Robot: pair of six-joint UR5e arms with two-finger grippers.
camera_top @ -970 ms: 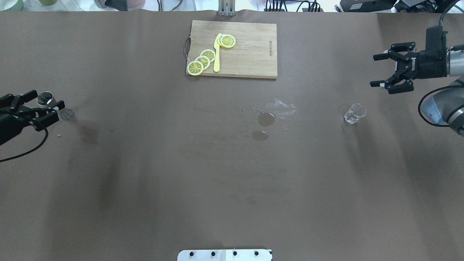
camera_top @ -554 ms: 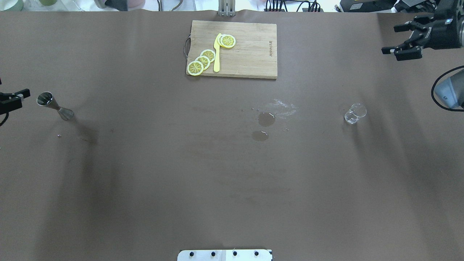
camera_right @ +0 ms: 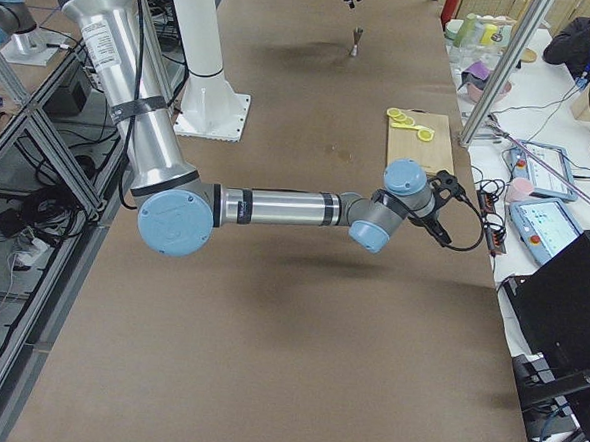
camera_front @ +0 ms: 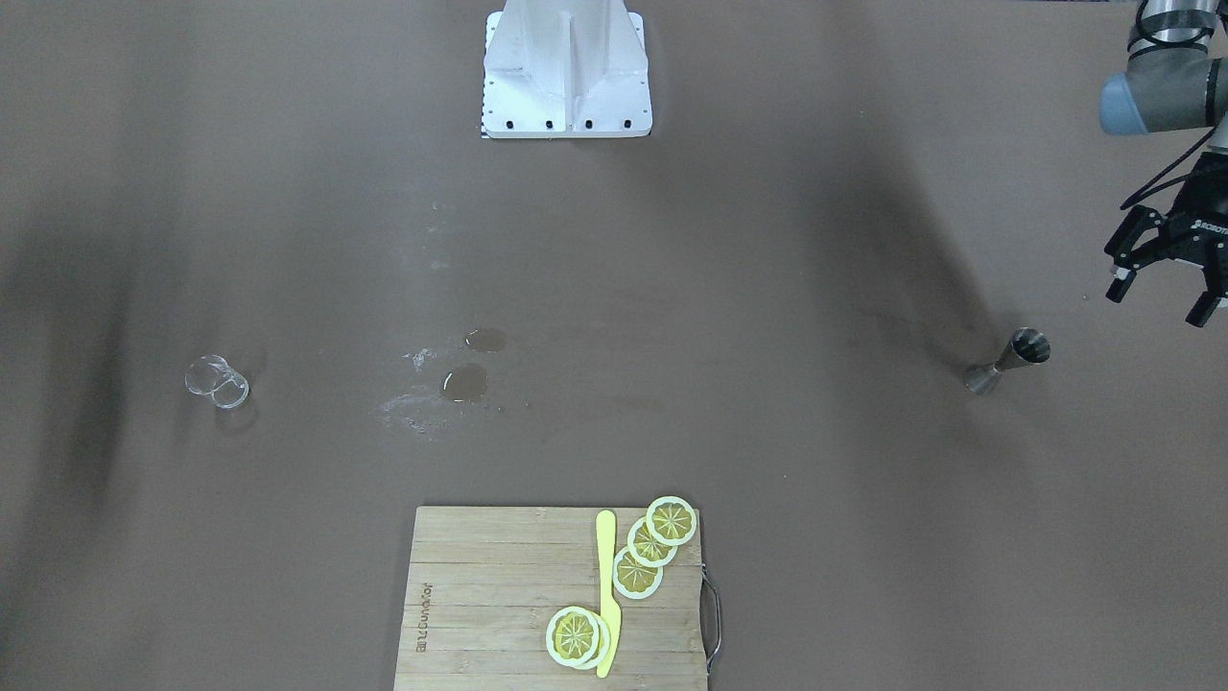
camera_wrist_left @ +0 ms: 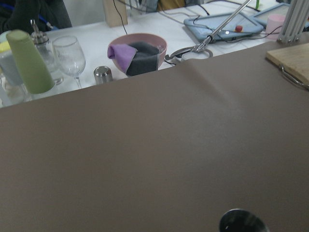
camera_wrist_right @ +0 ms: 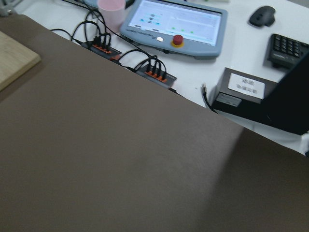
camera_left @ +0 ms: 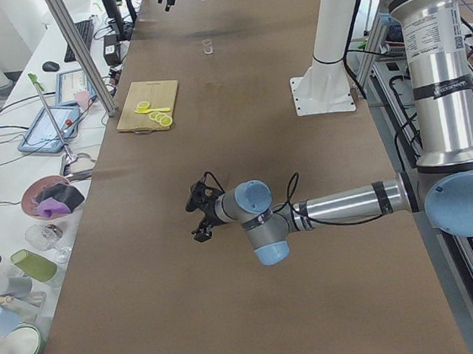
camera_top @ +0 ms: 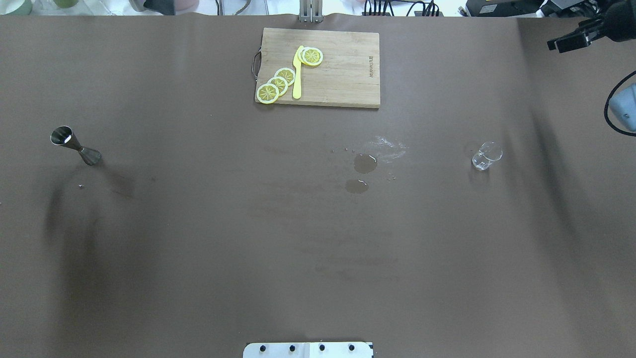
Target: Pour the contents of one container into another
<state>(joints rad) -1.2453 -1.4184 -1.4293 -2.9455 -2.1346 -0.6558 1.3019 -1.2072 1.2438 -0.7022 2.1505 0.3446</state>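
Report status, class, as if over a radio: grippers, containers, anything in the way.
Left gripper open, empty, near jigger. Right gripper off to the side, open, empty. Jigger and glass upright, far apart. Puddles between them.

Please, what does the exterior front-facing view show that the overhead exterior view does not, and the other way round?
Only the front-facing view shows the left pincer, open and empty, near the metal jigger but not touching it. Only the overhead view shows part of the right pincer at the far right corner, and cables beyond the table's edge. Both show the standing jigger, the clear glass, two small puddles between them, and the cutting board with lemon slices and a yellow knife.
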